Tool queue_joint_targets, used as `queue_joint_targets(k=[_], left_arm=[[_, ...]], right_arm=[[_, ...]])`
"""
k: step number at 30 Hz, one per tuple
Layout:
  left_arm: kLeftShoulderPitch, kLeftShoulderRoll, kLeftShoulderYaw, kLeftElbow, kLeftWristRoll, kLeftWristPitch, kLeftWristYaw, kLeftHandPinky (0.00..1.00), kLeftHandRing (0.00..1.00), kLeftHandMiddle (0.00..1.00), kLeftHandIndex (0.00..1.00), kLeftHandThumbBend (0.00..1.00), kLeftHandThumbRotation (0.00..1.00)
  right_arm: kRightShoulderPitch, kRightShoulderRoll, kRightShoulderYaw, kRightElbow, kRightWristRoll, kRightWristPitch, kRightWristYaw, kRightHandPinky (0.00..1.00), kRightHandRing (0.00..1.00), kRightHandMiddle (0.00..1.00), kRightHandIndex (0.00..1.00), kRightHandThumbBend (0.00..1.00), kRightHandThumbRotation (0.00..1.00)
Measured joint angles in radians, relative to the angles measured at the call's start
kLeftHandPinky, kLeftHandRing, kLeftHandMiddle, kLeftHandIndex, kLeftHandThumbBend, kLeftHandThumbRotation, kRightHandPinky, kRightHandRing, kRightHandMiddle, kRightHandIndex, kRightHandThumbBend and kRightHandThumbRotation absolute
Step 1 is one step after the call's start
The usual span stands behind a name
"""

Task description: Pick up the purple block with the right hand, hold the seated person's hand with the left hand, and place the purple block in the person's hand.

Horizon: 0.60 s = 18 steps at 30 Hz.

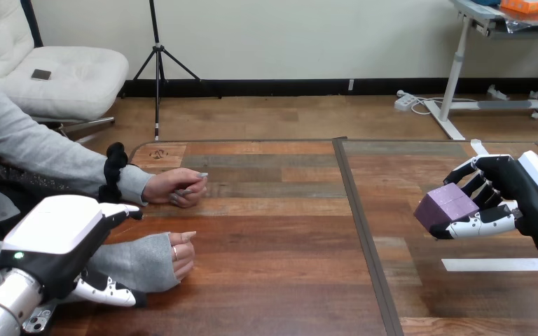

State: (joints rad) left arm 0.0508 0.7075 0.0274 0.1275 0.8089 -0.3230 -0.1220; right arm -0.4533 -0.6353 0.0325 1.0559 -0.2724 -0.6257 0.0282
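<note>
Right, pickup looks done: our right robot hand (515,203) grips the purple block (446,204) above the worktop's (280,280) right side. Our left robot hand (63,238) sits at the wrist of the person's near hand (182,255); it is open, not grasping. Placing the block is not yet done
</note>
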Motion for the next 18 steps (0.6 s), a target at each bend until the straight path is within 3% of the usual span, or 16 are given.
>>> queue_joint_targets(k=[18], left_arm=[[-0.032,0.024,-0.056,0.046,0.029,0.048,0.009,0.75,0.80,0.82,0.81,1.00,0.42]], right_arm=[[0.000,0.000,0.000,0.000,0.000,-0.001,0.000,0.33,0.37,0.41,0.44,0.83,0.00]])
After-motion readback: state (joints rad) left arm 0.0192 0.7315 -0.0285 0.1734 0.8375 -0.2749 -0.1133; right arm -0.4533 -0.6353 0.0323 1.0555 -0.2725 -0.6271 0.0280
